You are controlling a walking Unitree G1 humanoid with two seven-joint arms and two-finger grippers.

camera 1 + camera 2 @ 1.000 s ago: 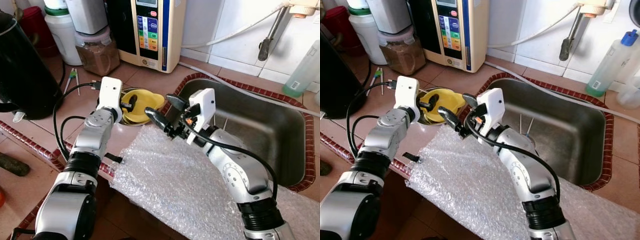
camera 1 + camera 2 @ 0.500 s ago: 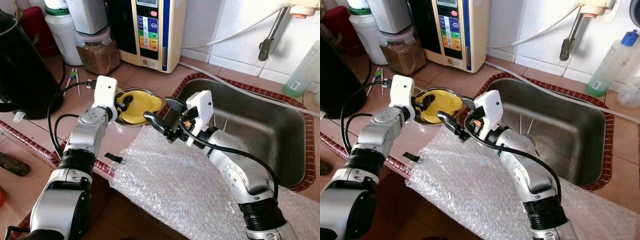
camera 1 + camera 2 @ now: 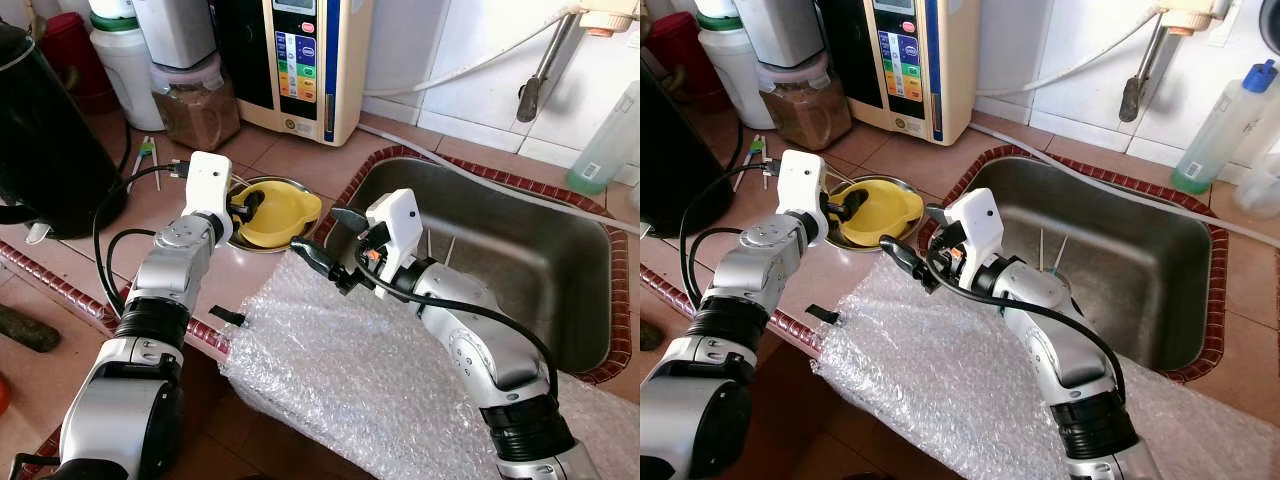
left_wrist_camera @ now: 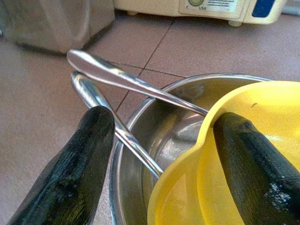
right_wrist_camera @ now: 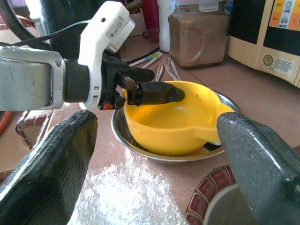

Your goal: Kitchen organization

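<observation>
Head cameras first: the left end effector point(image 3: 250, 203) is at the left rim of the yellow bowl point(image 3: 278, 212), which sits nested in a steel bowl point(image 3: 845, 238) on the tiled table point(image 3: 300, 155), just left of the sink point(image 3: 520, 260). Its fingers straddle the yellow wall, one inside, one outside. The right end effector point(image 3: 325, 240) hovers just beside the bowls on their sink side, fingers spread wide and gripping nothing, over the edge of a bubble wrap sheet point(image 3: 340, 360).

Left wrist camera now: one black finger point(image 4: 70, 173) sits outside the steel bowl, the other finger point(image 4: 255, 161) inside the yellow bowl. The jaws bracket both rims with a gap showing, so they are part-open, not yet clamped. Two spoon handles point(image 4: 126, 84) rest on the steel rim, right by the outer finger.

Right wrist camera: the yellow bowl sits dead ahead between its own wide fingers point(image 5: 51, 159), with the left end effector on the far rim.

The risks from here: if the left end effector closes, the outer finger may catch the spoon handles and flick them onto the table. It could also pinch both rims and drag the steel bowl along. And the two end effectors are close; a careless reach by the right could knock the left.
</observation>
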